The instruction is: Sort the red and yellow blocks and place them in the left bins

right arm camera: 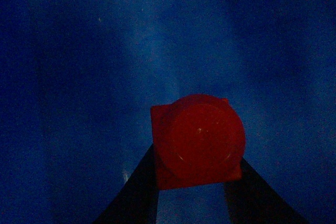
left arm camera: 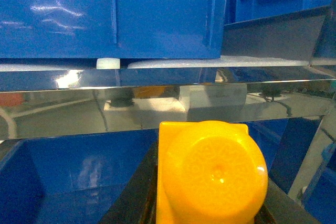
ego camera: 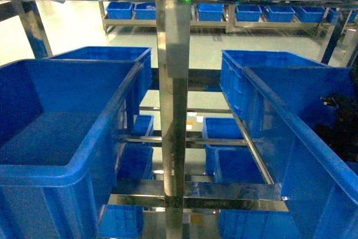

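Two pincers are loaded, the left pincer (left arm camera: 210, 219) clamped on the yellow block (left arm camera: 210, 174) low in its frame facing a steel rail (left arm camera: 168, 111), the right pincer (right arm camera: 197, 182) on the red block (right arm camera: 198, 140) before blue wall; next, carry both over the left bin (ego camera: 67, 172) and release.

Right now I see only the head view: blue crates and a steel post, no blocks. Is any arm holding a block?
Observer: Yes. In the left wrist view the left fingers grip the yellow block.
Operator: And the red one?
Observer: The right wrist view shows the red block held between the right fingers.
Operator: What is behind it?
Observer: Only a dark blue surface; which crate it belongs to, I cannot tell.
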{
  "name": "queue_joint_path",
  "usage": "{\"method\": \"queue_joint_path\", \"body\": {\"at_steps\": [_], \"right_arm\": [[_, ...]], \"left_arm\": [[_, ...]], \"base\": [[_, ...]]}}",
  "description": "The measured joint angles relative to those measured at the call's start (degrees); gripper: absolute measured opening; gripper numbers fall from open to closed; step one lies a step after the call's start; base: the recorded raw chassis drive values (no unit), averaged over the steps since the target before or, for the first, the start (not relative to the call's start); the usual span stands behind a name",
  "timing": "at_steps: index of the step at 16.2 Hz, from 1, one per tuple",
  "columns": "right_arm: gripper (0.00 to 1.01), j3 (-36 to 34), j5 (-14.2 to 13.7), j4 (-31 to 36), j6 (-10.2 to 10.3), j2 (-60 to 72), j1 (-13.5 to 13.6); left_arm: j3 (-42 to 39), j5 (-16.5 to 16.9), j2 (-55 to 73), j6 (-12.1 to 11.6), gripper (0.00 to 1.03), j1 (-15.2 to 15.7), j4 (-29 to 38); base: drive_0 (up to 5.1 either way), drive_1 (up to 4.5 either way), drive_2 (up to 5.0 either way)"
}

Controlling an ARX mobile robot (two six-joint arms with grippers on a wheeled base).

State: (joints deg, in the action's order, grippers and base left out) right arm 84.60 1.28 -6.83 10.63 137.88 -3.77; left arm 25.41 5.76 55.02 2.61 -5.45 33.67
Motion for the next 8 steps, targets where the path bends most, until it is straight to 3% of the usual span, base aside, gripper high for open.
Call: {"method": "queue_joint_path", "body": {"at_steps": [3,4,5,8], "right_arm": [[0.28,-0.28,-0.66,0.87,-0.22,0.00,0.02],[0.35,-0.28,-1.07,0.98,-0.44,0.00,0.02],[0.50,-0.35,-1.11,1.84,-0.79,0.00,0.02],[0.72,-0.59,-1.11,2.67,-1.27,0.00,0.02]], "left_arm": [[0.00,0.02,0.00,0.00,0.27,-0.02,0.00],[0.00,0.02,0.00,0.00,0.27,-0.02,0.00],[0.00,0.02,0.00,0.00,0.27,-0.02,0.00],[0.00,0.02,0.00,0.00,0.27,-0.02,0.00]], "base": [[0.0,0.00,0.0],[0.0,0.00,0.0],[0.0,0.00,0.0],[0.0,0.00,0.0]]}}
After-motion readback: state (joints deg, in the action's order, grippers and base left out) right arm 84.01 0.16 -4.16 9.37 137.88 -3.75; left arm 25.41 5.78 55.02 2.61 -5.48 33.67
